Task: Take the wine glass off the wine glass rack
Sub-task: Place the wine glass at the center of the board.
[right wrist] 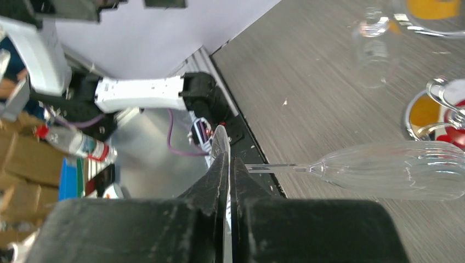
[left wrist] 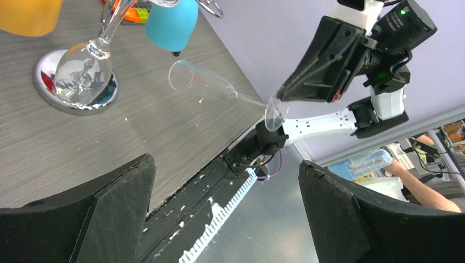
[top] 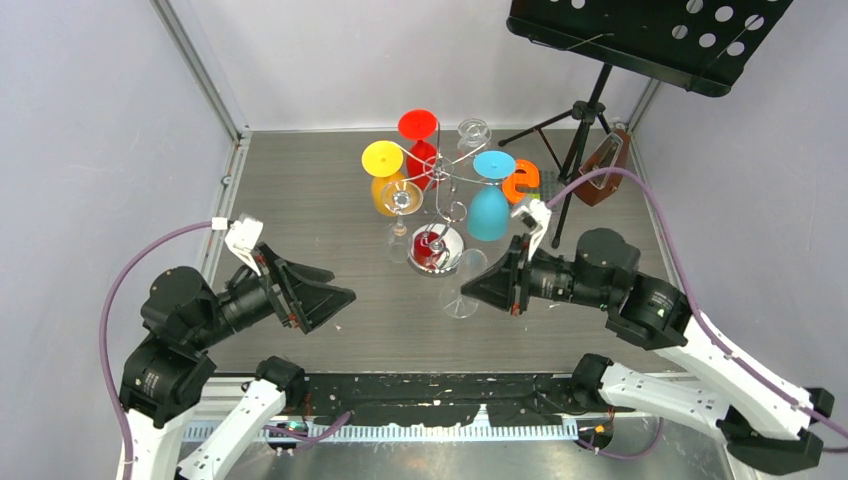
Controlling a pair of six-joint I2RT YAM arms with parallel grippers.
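- The clear wine glass (right wrist: 395, 170) is clamped by its half-hidden foot in the closed right end effector (right wrist: 228, 160).
- The left end effector (left wrist: 226, 164) is spread wide, empty.

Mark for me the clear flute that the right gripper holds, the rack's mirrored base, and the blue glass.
clear flute (right wrist: 395, 170): right wrist view, on its bowl.
rack base (left wrist: 66, 105): left wrist view, on its near rim.
blue glass (top: 488, 213): top external view, on its bowl.

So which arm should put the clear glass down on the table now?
Right. The right gripper is shut on the foot of the clear glass, held tilted and free of the rack. The left gripper is open and empty, off to the side.
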